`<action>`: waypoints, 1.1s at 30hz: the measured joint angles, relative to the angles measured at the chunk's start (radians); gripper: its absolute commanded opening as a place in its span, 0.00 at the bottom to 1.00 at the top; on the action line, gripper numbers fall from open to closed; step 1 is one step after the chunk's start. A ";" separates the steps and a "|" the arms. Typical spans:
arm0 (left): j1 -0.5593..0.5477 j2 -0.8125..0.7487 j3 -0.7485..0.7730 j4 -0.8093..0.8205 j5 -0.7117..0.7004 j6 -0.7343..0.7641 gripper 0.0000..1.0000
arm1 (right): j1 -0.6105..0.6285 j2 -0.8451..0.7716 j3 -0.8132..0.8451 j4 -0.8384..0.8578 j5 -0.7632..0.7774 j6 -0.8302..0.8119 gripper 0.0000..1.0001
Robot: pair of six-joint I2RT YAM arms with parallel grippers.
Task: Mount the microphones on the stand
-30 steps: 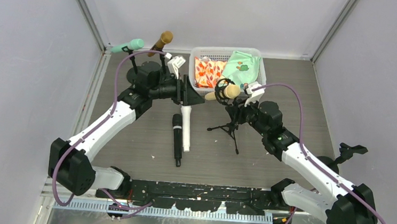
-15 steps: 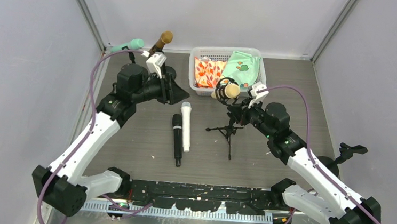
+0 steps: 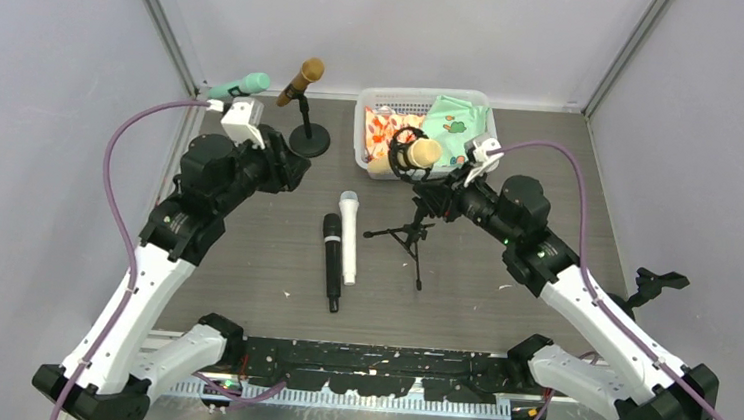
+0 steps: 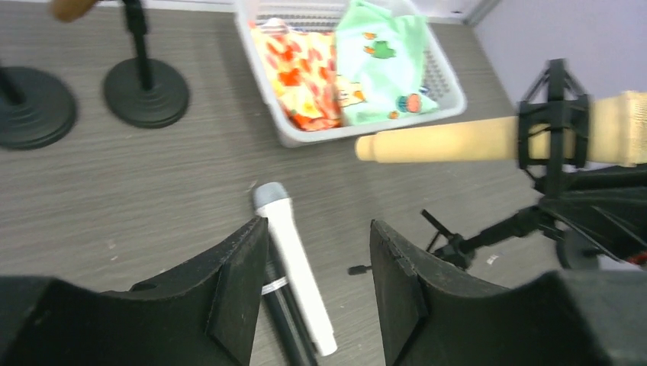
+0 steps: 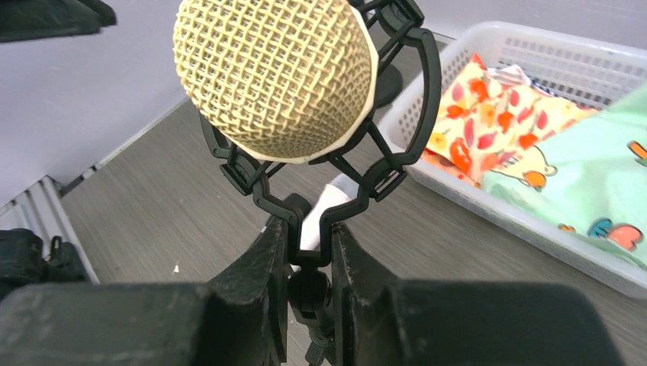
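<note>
Three mounted (green mic (image 3: 240, 85), brown mic (image 3: 302, 74), yellow mic (image 3: 414, 154)), black mic (image 3: 330, 257) and white mic (image 3: 349, 233) unmounted on table (image 3: 500, 310); right gripper (image 5: 309, 252) clenched on tripod (image 3: 408, 235), left gripper (image 4: 319, 244) released.

Parted left hand (image 4: 319, 255) over white microphone (image 4: 294, 274), pale yellow microphone (image 4: 450, 142) clipped in black stand (image 4: 496, 227), basket (image 4: 439, 72) behind

Brown-gold microphone (image 4: 72, 8) cropped at the top edge — black microphone (image 4: 294, 345) partly behind the left pincer (image 4: 318, 244).
</note>
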 measured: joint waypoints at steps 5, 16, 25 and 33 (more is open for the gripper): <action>0.001 -0.037 0.009 -0.097 -0.201 0.002 0.57 | 0.069 0.096 0.098 0.016 -0.014 0.014 0.01; 0.002 -0.235 0.140 -0.275 -0.665 0.006 0.59 | 0.262 0.481 0.424 0.081 -0.005 -0.036 0.01; 0.004 -0.304 0.238 -0.304 -0.839 0.072 0.60 | 0.335 0.854 0.778 0.098 0.001 -0.119 0.01; 0.004 -0.304 0.238 -0.319 -0.845 0.110 0.61 | 0.373 1.143 1.038 0.088 0.013 -0.194 0.01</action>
